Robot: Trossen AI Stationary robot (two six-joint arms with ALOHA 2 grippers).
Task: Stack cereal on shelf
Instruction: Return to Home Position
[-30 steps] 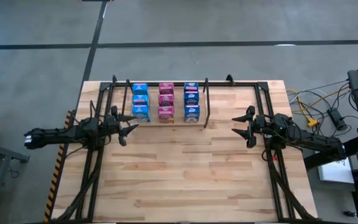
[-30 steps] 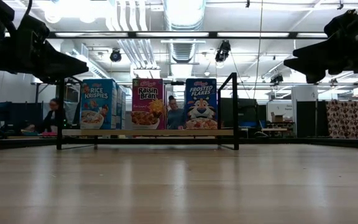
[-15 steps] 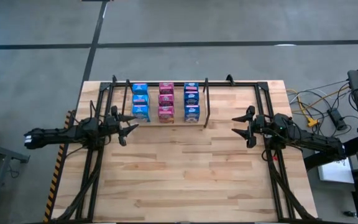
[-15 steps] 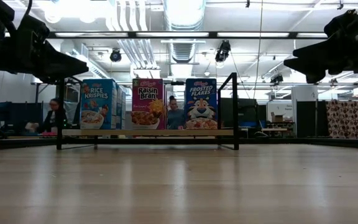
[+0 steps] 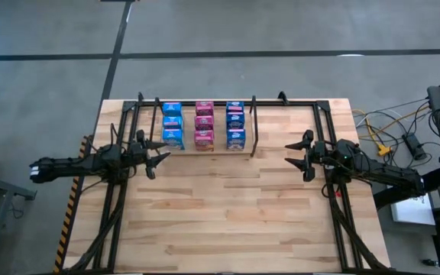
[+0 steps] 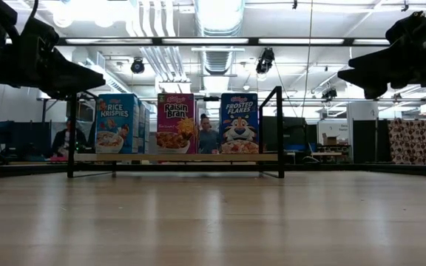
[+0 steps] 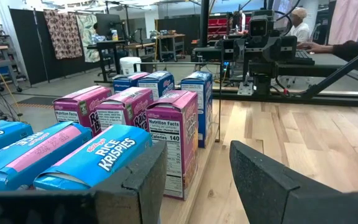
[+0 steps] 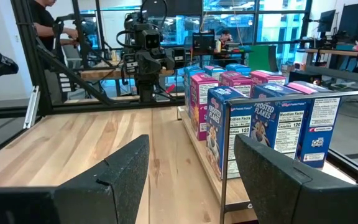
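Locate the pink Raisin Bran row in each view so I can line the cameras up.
High view: pink row, middle column of three on the shelf.
Low view: pink row, front box only, centre of the shelf.
Left wrist view: pink row, just past the Rice Krispies boxes.
Right wrist view: pink row, mostly hidden behind the Frosted Flakes boxes.
Shared landmark: the Frosted Flakes boxes, beside the pink row on the right arm's side.

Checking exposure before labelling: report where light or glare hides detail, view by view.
Low view: ceiling lights backlight the left tool and right tool into black silhouettes; the cereal boxes are readable. High view: even light, no glare on the table. Right wrist view: bright windows behind, their labels legible.
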